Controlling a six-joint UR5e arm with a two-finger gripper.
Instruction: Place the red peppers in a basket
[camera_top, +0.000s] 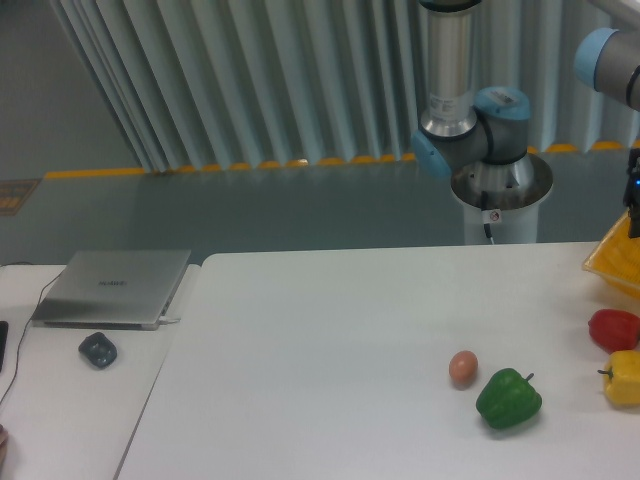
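Observation:
A glossy red pepper (613, 329) lies on the white table near the right edge of the view, just below the basket. Only a corner of the translucent yellow-orange basket (612, 262) shows at the far right. My gripper (633, 208) hangs at the frame's right edge above the basket; only a dark sliver of it shows, so its jaws cannot be read. It is well above the red pepper and not touching it.
A yellow pepper (623, 377) sits right below the red one. A green pepper (508, 399) and a small brown egg (462, 368) lie further left. A closed laptop (112, 287) and a mouse (98, 349) rest on the left desk. The arm's base (499, 190) stands behind the table.

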